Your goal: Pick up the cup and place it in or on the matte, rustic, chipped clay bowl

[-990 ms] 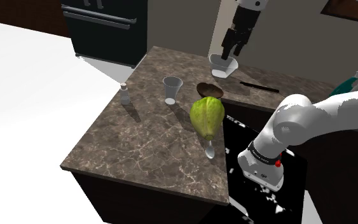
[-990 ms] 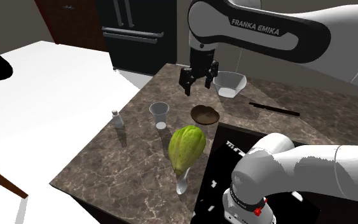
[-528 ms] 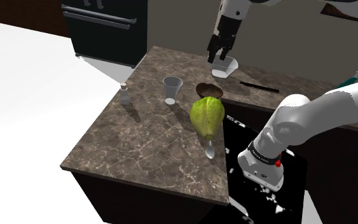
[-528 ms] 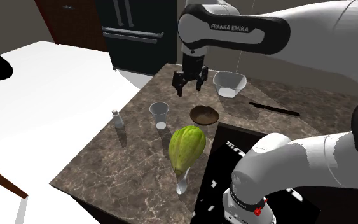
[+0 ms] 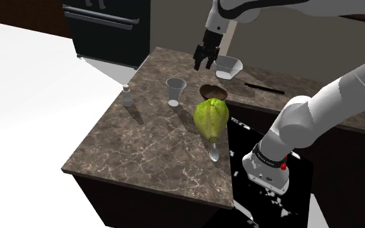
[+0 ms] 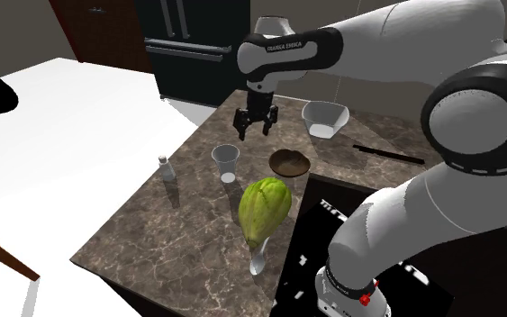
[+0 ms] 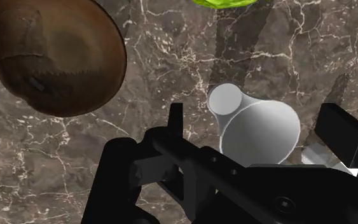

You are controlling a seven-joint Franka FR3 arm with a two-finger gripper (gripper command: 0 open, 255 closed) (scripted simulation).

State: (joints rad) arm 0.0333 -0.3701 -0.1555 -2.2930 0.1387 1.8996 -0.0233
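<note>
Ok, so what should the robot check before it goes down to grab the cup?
1. Gripper open: ok, its fingers stand apart.
2. Cup upright: ok, mouth up on the countertop.
3. Cup lined up between the fingers: ok in the wrist view.
4. Gripper low enough to grab: not ok, it hangs above the cup.
5. Brown bowl empty: ok.
6. Green fruit clear of the cup: ok, they stand apart.
</note>
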